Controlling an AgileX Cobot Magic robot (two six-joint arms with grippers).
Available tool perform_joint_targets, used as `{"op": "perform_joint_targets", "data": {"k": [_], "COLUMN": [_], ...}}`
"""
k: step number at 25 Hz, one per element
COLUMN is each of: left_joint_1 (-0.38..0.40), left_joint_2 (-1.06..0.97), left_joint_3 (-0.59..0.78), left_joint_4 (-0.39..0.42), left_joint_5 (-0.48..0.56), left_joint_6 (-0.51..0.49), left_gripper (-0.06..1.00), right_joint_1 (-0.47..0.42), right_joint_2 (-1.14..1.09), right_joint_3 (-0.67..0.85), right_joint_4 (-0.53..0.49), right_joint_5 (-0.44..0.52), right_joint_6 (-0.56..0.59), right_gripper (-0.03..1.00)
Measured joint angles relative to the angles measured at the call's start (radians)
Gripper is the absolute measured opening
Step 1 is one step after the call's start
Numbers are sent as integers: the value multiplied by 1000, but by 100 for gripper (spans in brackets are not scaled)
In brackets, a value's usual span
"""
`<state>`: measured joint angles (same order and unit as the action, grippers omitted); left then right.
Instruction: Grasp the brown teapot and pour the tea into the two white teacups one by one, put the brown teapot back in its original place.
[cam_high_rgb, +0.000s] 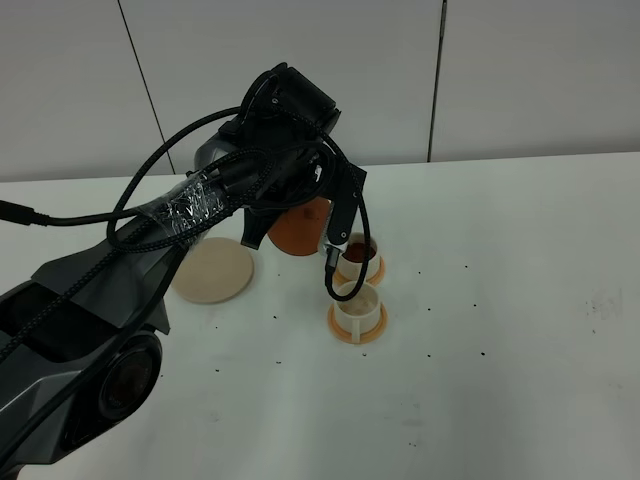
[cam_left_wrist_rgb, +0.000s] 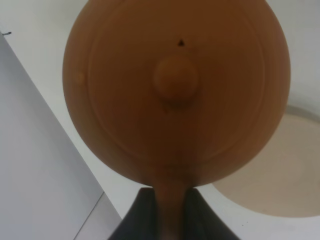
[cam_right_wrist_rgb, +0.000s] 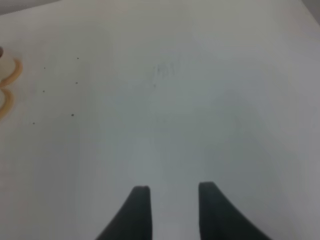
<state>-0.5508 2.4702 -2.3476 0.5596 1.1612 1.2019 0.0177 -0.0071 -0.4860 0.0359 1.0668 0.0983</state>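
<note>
Left jaws clamp the handle of the brown teapot (cam_high_rgb: 300, 228), which is held tilted beside the far teacup (cam_high_rgb: 366, 266) (dark with tea (cam_high_rgb: 360, 247)); right jaws hang open, empty. I'd centre the spout over the near teacup (cam_high_rgb: 357, 308), then tip slowly.

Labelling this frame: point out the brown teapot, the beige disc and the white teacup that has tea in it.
brown teapot (cam_left_wrist_rgb: 176, 87): left wrist view, on the lid knob.
beige disc (cam_high_rgb: 212, 272): exterior high view, on its bare top.
teacup with tea (cam_high_rgb: 362, 263): exterior high view, on its white front wall.
</note>
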Motion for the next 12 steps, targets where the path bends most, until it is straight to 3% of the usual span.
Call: {"op": "perform_joint_targets", "data": {"k": [12], "left_joint_1": [0], "left_joint_2": [0], "left_joint_3": [0], "left_joint_4": [-3], "left_joint_5": [-3], "left_joint_6": [-20], "left_gripper": [17], "right_joint_1": [0], "right_joint_2": [0], "right_joint_3": [0], "right_joint_4": [0], "right_joint_5": [0], "right_joint_6": [0], "right_gripper": [23]}}
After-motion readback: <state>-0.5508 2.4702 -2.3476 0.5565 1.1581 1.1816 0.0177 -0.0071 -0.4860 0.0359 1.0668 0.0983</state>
